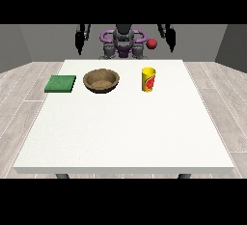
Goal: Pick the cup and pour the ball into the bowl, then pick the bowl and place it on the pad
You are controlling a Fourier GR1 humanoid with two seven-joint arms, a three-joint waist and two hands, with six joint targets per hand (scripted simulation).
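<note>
Yellow plastic cup (148, 79) stands upright beside the brown wooden bowl (101, 80); both hands hang raised, finger state unclear. A red ball (152, 43) is in the air above the cup.

At the frame's top, both arms hang raised beside the torso, one robot hand (81, 38) at upper left and the other robot hand (169, 35) at upper right, each pointing downward, holding nothing.

Table legs (61, 175) mostly hidden
</note>
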